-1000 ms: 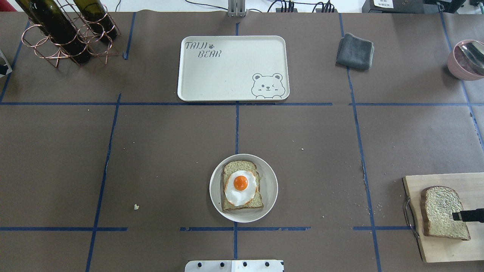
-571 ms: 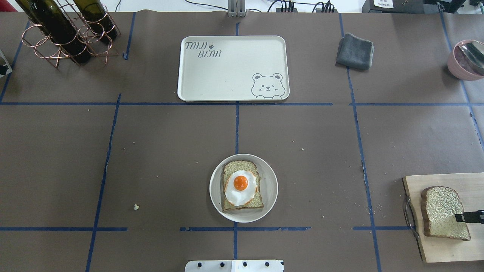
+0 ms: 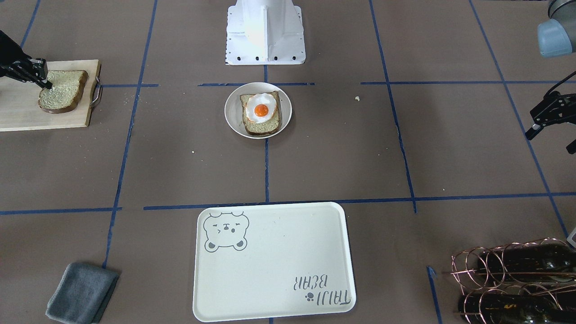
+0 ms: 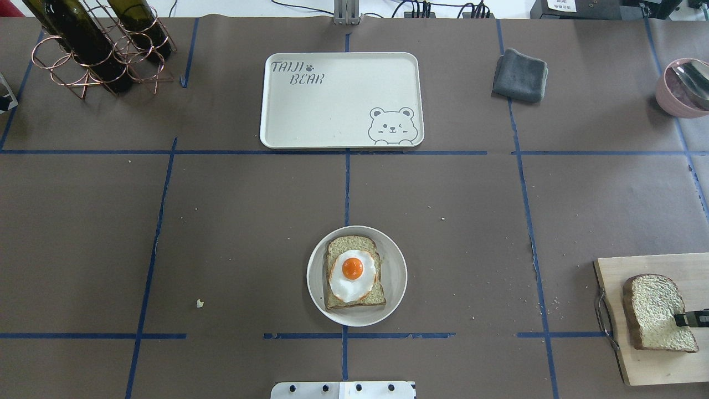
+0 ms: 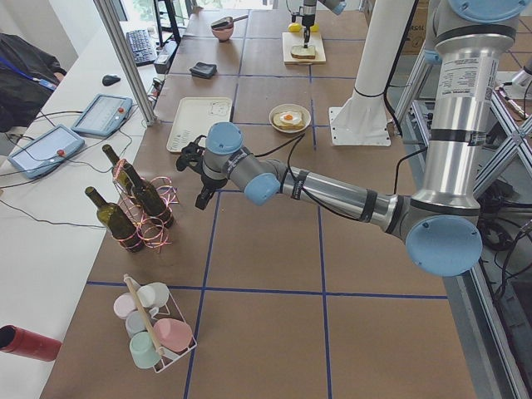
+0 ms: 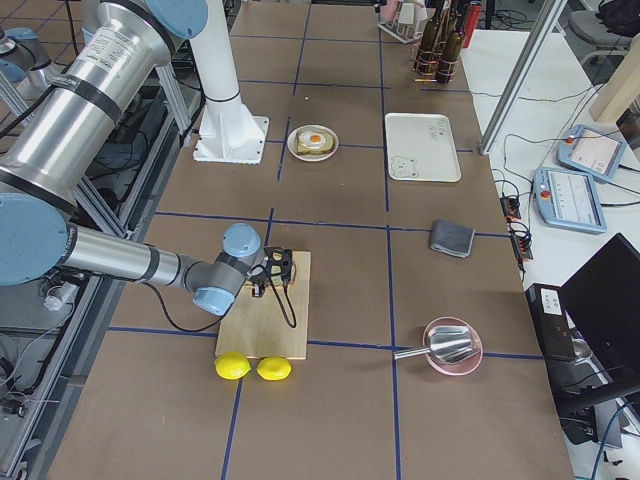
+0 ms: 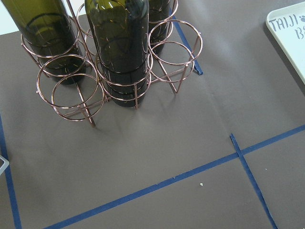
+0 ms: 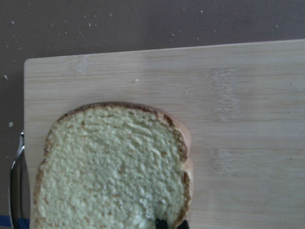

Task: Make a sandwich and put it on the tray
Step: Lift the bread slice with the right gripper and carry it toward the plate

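One bread slice (image 4: 354,244) lies on a small round plate (image 4: 397,277) at the table's near middle, with the fried egg (image 4: 352,272) on top. The second bread slice (image 4: 653,307) lies on a wooden board (image 4: 648,366) at the right edge. My right gripper (image 4: 689,320) reaches in from the right, and in the right wrist view its fingertips (image 8: 160,223) sit close together on that slice's crust edge. The cream bear tray (image 4: 332,105) lies bare at the far middle. My left gripper (image 3: 550,143) hangs open and empty near the bottle rack.
A copper rack with wine bottles (image 4: 94,50) stands at the far left. A folded grey cloth (image 4: 519,75) lies right of the tray. A pink bowl with a spoon (image 4: 684,88) is at the far right. Two lemons (image 6: 252,367) lie beside the board.
My right gripper has closed on the second bread slice. The second bread slice and the wooden board have shifted a little to the right.
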